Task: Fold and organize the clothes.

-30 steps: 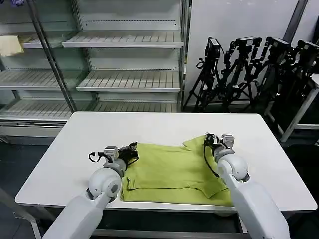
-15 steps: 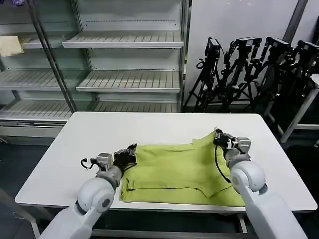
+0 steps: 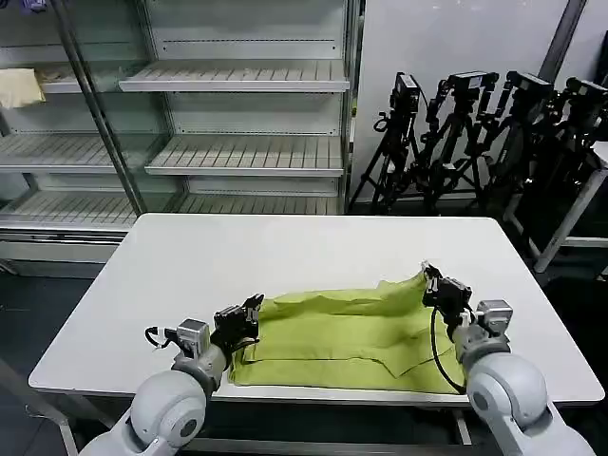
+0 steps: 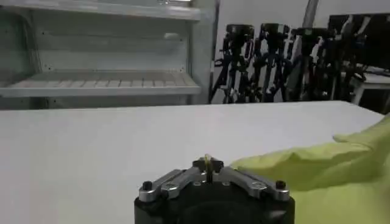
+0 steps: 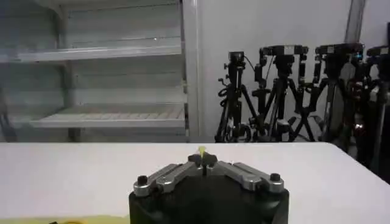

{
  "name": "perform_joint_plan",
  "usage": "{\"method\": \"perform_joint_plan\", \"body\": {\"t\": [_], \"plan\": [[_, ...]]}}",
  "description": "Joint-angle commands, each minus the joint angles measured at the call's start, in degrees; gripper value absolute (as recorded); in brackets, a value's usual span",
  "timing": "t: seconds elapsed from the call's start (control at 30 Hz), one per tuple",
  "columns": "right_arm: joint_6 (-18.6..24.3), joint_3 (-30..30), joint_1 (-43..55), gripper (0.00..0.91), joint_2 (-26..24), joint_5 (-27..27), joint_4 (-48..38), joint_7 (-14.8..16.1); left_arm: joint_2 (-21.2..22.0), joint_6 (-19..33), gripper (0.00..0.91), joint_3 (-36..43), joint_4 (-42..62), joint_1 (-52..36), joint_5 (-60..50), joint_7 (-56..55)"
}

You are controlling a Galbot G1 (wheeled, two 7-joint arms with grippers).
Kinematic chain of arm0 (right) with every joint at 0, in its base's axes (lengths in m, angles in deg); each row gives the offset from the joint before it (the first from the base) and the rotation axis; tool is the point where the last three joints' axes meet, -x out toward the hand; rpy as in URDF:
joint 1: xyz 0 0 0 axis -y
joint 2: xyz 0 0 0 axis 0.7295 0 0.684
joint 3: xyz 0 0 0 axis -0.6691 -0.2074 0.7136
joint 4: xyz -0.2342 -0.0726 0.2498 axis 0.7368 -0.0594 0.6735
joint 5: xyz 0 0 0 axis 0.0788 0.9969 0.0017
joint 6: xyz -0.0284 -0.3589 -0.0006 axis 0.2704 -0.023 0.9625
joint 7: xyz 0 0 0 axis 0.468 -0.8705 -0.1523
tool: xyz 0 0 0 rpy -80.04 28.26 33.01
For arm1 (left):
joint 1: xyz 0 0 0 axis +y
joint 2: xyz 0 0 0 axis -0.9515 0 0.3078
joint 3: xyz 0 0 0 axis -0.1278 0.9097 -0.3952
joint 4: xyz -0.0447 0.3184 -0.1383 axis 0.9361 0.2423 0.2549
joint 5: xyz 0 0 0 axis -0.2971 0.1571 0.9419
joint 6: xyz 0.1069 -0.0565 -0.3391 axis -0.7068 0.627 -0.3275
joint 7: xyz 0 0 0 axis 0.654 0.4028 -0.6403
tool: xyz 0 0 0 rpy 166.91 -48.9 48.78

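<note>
clearly the lime t-shirt (image 3: 347, 337) is lying soft and limp at the near edge of the white table (image 3: 285, 247), best taken by its far corners; the left gripper (image 3: 245, 321) and right gripper (image 3: 439, 285) are each pinching one, lifting it, forearms reaching forward.

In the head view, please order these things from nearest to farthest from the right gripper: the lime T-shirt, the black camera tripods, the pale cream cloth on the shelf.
From the right gripper:
1. The soft lime-green T-shirt, pinched at its far right corner, on the white table.
2. The black camera tripods, standing behind the table on the right.
3. The pale cream cloth, on the metal shelf at far left.
</note>
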Motion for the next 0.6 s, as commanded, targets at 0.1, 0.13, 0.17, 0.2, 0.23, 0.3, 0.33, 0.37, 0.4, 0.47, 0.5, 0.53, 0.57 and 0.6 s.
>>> {"method": "perform_joint_plan", "body": {"t": [0.1,0.13,0.17,0.2,0.23,0.3,0.33,0.37,0.4,0.47,0.5,0.53,0.57,0.6], "plan": [[0.5,5.3,-11.6,0.0,0.0,1.7,3.8,1.7,-2.7,-0.3,0.071,-1.2,-2.4,4.4,-1.1,1.5],[0.6,5.2,-12.0,0.0,0.4,1.9,3.1,1.7,-2.9,-0.4,0.071,-1.3,-2.5,4.7,-1.2,1.7],[0.7,5.2,-12.1,0.0,0.5,2.1,2.5,1.7,-3.0,-0.5,0.071,-1.4,-2.4,5.0,-1.3,1.8],[0.7,5.1,-12.2,0.0,0.6,2.3,2.1,1.7,-3.3,-0.8,0.071,-1.6,-2.4,5.5,-1.6,2.0],[1.0,4.8,-12.4,0.0,1.0,2.9,0.9,1.9,-3.3,-0.8,0.071,-1.7,-2.4,6.0,-2.0,2.0],[1.2,4.6,-12.4,0.0,1.4,3.5,0.2,1.9,-3.3,-0.7,0.071,-1.9,-2.4,7.5,-2.8,2.0],[1.1,4.3,-12.5,0.0,1.7,3.8,-0.1,1.8,-3.3,-0.5,0.071,-1.9,-2.4,8.3,-3.4,2.0],[0.9,4.2,-12.5,0.0,1.9,4.0,-0.2,1.7,-3.3,-0.3,0.071,-1.9,-2.4,9.3,-4.0,2.1],[0.6,4.0,-12.4,0.0,2.3,4.5,-0.3,1.4,-3.2,-0.1,0.071,-1.8,-2.3,9.7,-5.0,2.2],[-1.1,3.5,-12.1,0.0,2.9,5.5,-0.6,0.6,-3.0,0.1,0.081,-1.5,-2.3,10.8,-6.2,2.5],[-2.4,3.4,-12.0,0.907,3.2,6.4,-0.6,0.8,-2.8,0.1,0.252,-1.4,-2.4,11.1,-6.6,2.5],[-2.4,3.2,-12.2,0.907,3.4,7.1,-0.5,1.1,-2.6,0.0,0.433,-1.2,-2.4,11.2,-7.1,2.6],[-2.4,3.1,-12.3,0.907,3.6,7.4,-0.4,1.2,-2.3,0.0,0.907,-1.1,-2.4,11.2,-7.5,2.6],[-2.4,3.1,-12.5,0.907,3.8,7.8,-0.1,1.2,-2.2,-0.1,0.907,-1.0,-2.4,11.0,-7.9,2.6]]}}
